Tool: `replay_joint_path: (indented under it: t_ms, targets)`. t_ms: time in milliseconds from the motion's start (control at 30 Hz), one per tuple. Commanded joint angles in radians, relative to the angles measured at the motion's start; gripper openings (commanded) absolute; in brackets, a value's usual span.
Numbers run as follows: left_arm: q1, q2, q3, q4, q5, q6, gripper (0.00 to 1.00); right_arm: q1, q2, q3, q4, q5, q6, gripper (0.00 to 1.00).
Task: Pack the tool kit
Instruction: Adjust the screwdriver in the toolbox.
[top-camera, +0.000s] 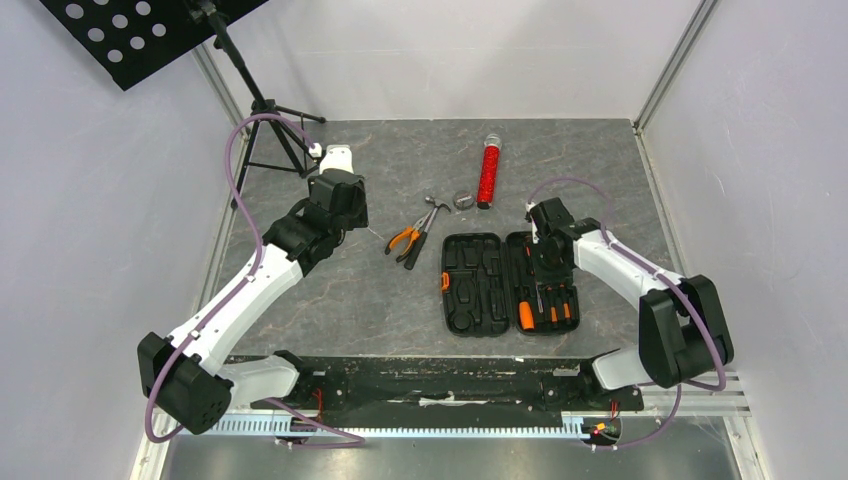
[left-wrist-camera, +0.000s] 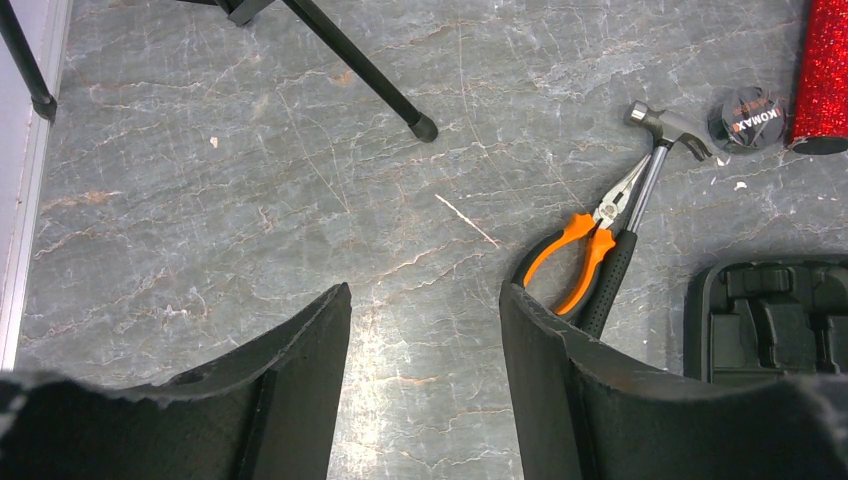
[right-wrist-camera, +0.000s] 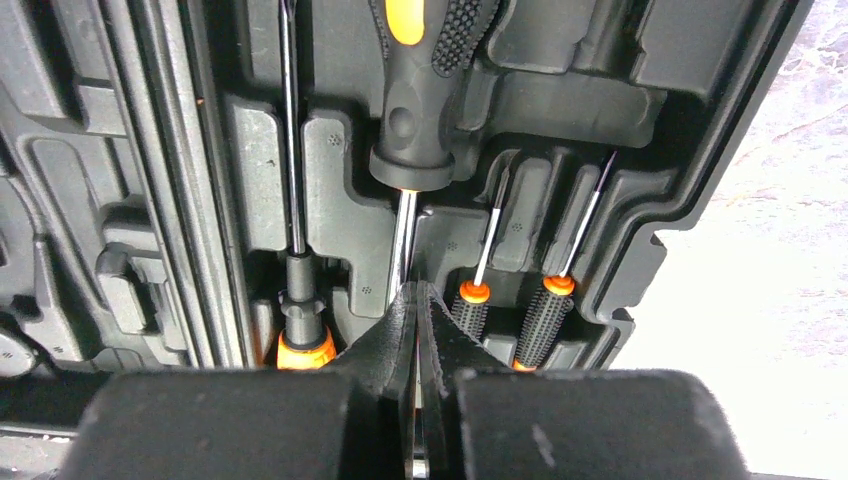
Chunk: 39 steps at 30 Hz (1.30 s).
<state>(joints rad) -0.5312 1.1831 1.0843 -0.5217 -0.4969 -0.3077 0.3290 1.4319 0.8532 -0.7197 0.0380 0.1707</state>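
A red tube (top-camera: 488, 172) lies upper centre on the grey worktop (top-camera: 350, 300), a small round disc (top-camera: 463, 199), perhaps its cap, beside it; a black tripod (top-camera: 262, 110) stands upper left.

Grey marbled desk (top-camera: 330, 300). On it: open black case (top-camera: 475, 285), pliers (top-camera: 404, 240) against hammer (top-camera: 432, 212), red tube (top-camera: 488, 175). Tripod stand (top-camera: 270, 130) rear-left.

- worktop (left-wrist-camera: 250, 200): grey stone-look surface with pale veins, smooth, with a soft sheen.
- case (right-wrist-camera: 690, 150): black moulded plastic, matt and finely grained.
- large screwdriver (right-wrist-camera: 420, 100): polished metal shaft; black handle with a dimpled grip patch and a glossy orange inlay.
- pliers (left-wrist-camera: 585, 250): smooth orange handle sleeves, bare grey metal jaws.
- hammer (left-wrist-camera: 650, 170): shiny metal head and neck, black ribbed grip.
- red tube (left-wrist-camera: 825, 70): glittery, sparkling skin.
- left gripper (left-wrist-camera: 425, 292), fingers (left-wrist-camera: 300, 370): matt black, coarse, ragged-edged, perhaps rubber padding.
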Motion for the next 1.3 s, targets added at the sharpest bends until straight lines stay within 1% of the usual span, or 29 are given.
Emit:
replay_joint_path:
  t_ms: [0, 167, 433, 700, 900, 1067, 1133, 1200, 1267]
  targets:
    - [0.007, -0.023, -0.004, 0.037, -0.027, 0.024, 0.63, -0.005, -0.047, 0.040, 0.017, -0.009, 0.012, 0.00]
    - [0.007, -0.020, -0.003, 0.037, -0.023, 0.025, 0.63, -0.004, -0.048, 0.045, 0.023, -0.021, 0.015, 0.00]
    - [0.007, -0.020, -0.004, 0.037, -0.023, 0.025, 0.62, -0.004, -0.021, -0.011, 0.059, -0.022, 0.019, 0.00]
    - [0.006, -0.021, -0.003, 0.037, -0.024, 0.028, 0.62, -0.007, 0.005, -0.072, 0.077, 0.024, 0.011, 0.00]
    - [0.006, -0.021, -0.004, 0.036, -0.026, 0.028, 0.62, -0.011, 0.025, -0.164, 0.096, 0.071, 0.016, 0.00]
    - [0.007, -0.023, -0.004, 0.036, -0.029, 0.028, 0.62, -0.071, 0.000, -0.292, 0.192, -0.025, 0.035, 0.00]
    - [0.007, -0.023, -0.004, 0.037, -0.028, 0.028, 0.62, -0.080, 0.000, -0.343, 0.230, -0.035, 0.048, 0.00]
    - [0.006, -0.025, -0.004, 0.037, -0.026, 0.030, 0.62, -0.079, -0.001, -0.379, 0.276, -0.091, 0.057, 0.00]
    - [0.007, -0.027, -0.004, 0.037, -0.024, 0.031, 0.62, -0.056, 0.005, -0.391, 0.298, -0.087, 0.058, 0.00]
